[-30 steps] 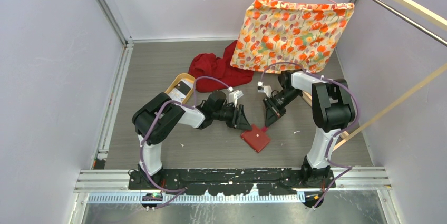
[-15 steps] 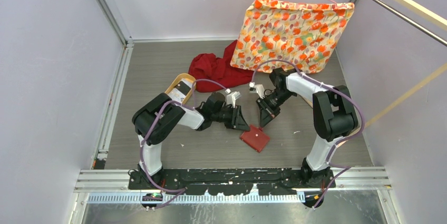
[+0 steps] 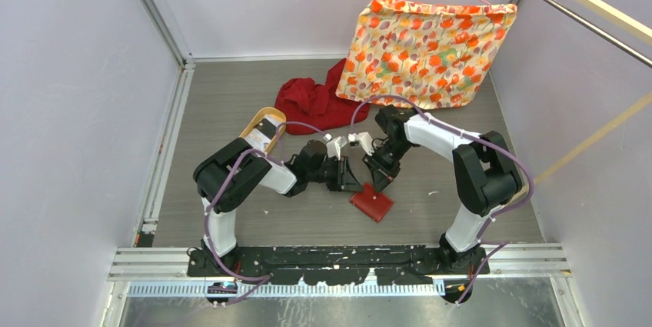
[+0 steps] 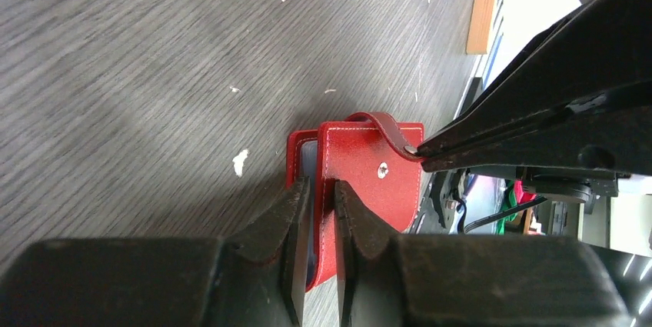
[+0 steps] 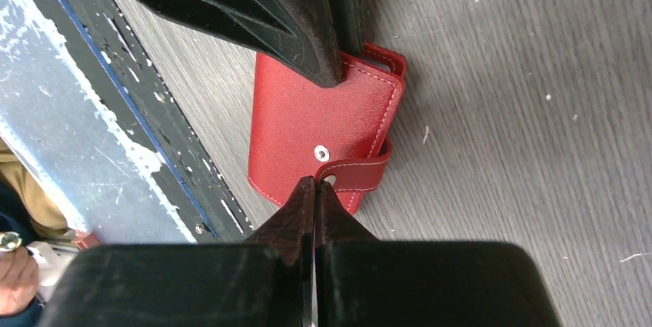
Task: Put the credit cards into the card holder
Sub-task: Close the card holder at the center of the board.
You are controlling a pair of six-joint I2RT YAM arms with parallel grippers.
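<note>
The card holder (image 3: pixel 372 202) is a small red wallet lying on the grey table between the two arms. In the left wrist view my left gripper (image 4: pixel 319 188) has its fingers on either side of the card holder's (image 4: pixel 373 181) top cover, at the edge, lifting it a little off the pale inner pocket. My right gripper (image 5: pixel 315 183) is shut, its tips against the end of the snap tab (image 5: pixel 361 173); I cannot tell whether the tab is pinched. Credit cards (image 3: pixel 258 137) lie whitish and dark in the tan tray (image 3: pixel 271 114).
A red cloth (image 3: pixel 315 100) lies heaped behind the arms. A flowered cloth (image 3: pixel 427 50) hangs on a hanger at the back right. A wooden bar (image 3: pixel 577 150) slants down on the right. The metal rail (image 3: pixel 346 261) runs along the near edge.
My right gripper has swung left to the card holder's snap tab. My left gripper has narrowed onto the cover's edge. The card holder has stayed in place.
</note>
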